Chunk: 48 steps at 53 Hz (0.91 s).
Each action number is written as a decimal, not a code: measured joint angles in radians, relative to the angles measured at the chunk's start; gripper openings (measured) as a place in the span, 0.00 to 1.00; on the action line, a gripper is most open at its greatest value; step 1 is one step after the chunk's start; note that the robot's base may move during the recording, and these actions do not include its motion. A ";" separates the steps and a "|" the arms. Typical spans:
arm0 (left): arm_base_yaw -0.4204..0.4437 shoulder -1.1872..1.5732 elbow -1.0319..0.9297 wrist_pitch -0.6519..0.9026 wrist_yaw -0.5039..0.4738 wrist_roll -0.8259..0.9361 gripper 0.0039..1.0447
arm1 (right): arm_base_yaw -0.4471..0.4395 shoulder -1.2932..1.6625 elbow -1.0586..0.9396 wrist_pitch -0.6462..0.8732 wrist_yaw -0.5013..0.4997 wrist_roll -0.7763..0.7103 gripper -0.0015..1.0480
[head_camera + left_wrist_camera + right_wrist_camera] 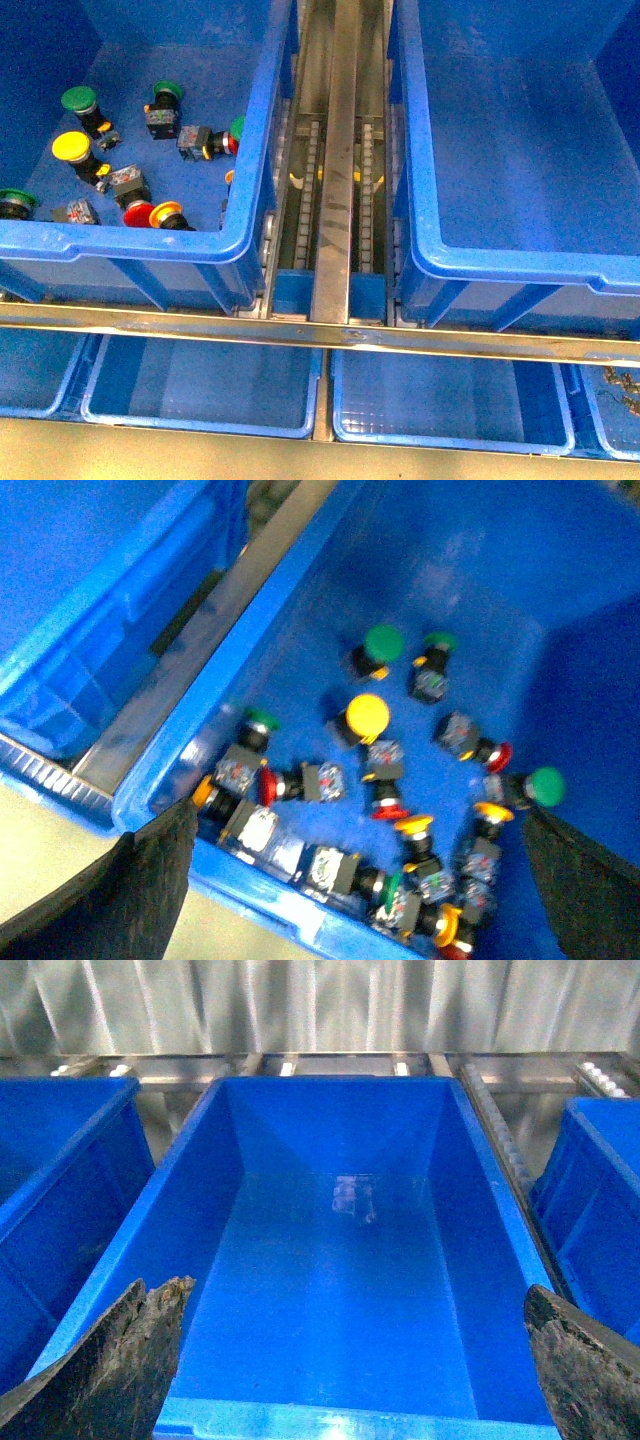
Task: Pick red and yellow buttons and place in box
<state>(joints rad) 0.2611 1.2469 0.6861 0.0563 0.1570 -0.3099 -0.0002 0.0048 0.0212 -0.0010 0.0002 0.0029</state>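
A yellow button and a red button lie among several mixed push buttons on the floor of the left blue bin. The box on the right is large, deep and holds nothing. Neither arm shows in the front view. In the left wrist view my left gripper hangs open above the pile, with the yellow button and a red button beneath it and nothing between its fingers. My right gripper is open over the near rim of the box.
Green-capped buttons are mixed in with the others. A metal roller rail runs between the two bins. A metal bar crosses in front, with shallow blue trays below it.
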 joint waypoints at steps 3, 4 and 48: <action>-0.021 0.109 0.024 0.034 -0.015 0.012 0.93 | 0.000 0.000 0.000 0.000 0.000 0.000 0.94; -0.027 0.141 0.033 0.037 -0.025 0.013 0.93 | 0.000 0.000 0.000 0.000 0.000 0.000 0.94; -0.214 0.874 0.531 0.084 -0.139 0.033 0.93 | 0.000 0.000 0.000 0.000 0.000 0.000 0.94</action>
<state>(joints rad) 0.0467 2.1208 1.2175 0.1402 0.0181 -0.2768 -0.0002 0.0044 0.0212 -0.0010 0.0002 0.0029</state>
